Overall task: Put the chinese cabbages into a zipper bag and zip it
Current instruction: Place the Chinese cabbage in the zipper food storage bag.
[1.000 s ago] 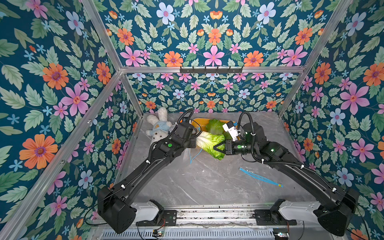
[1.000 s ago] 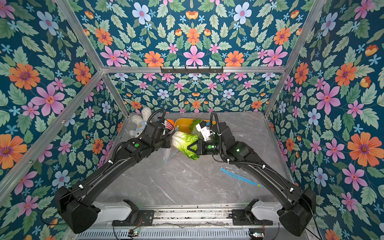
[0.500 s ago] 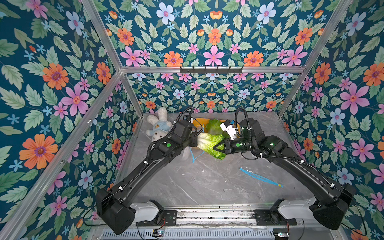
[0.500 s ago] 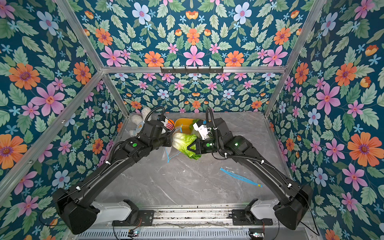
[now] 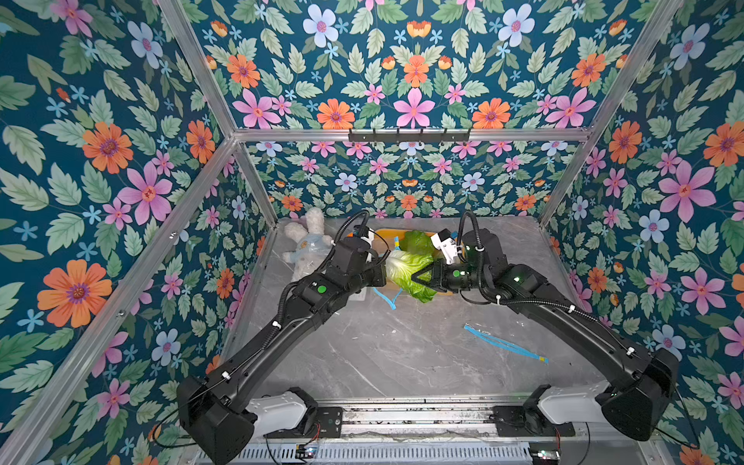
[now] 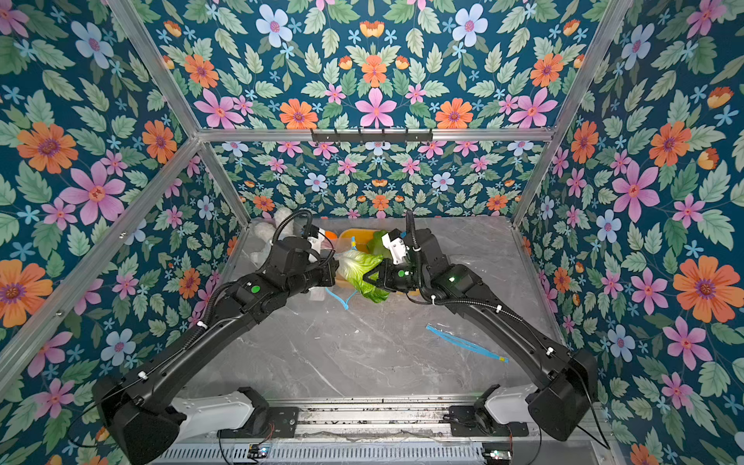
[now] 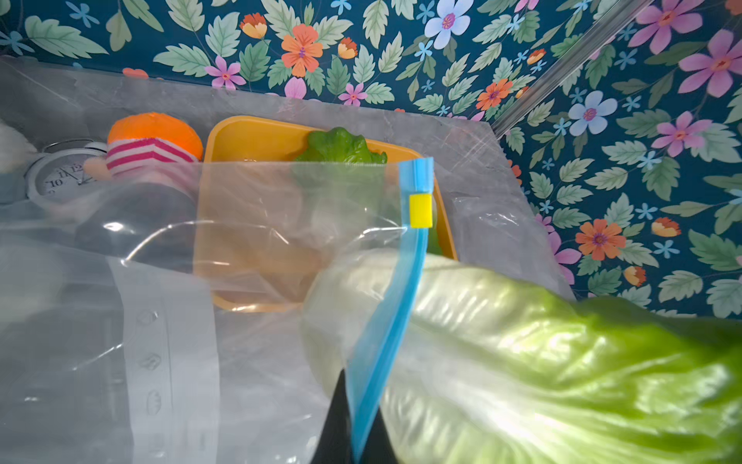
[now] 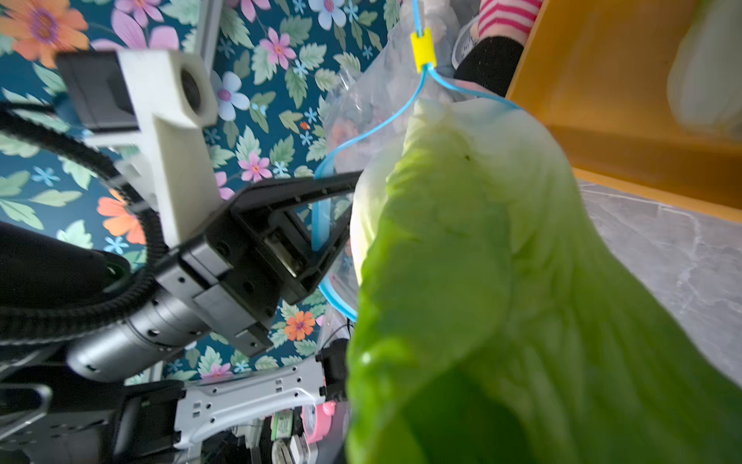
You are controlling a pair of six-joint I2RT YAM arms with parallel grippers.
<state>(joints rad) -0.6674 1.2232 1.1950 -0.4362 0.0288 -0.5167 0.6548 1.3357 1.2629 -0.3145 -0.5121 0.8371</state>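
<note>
Glossy green and pale white: a chinese cabbage [image 5: 404, 269], held off the grey table [image 5: 386, 362] toward 12 o'clock. Gripped at the leafy green end by the right gripper [image 5: 416, 277], from 3 o'clock, with jaws clamped on the leaves. Pale base pointing to 9 o'clock, just into the mouth of the clear zipper bag [image 7: 395, 305]. Bag mouth held up by the left gripper [image 7: 355, 434], with jaws closed tight on the blue zipper rim. Behind, at 12 o'clock, a yellow tray [image 7: 261, 132] with a second cabbage [image 5: 416, 242] inside. At 10 o'clock, a plush rabbit [image 5: 306, 241]. At 4 o'clock, flat on the table, a blue strip [image 5: 503, 344], well apart from both grippers.
</note>
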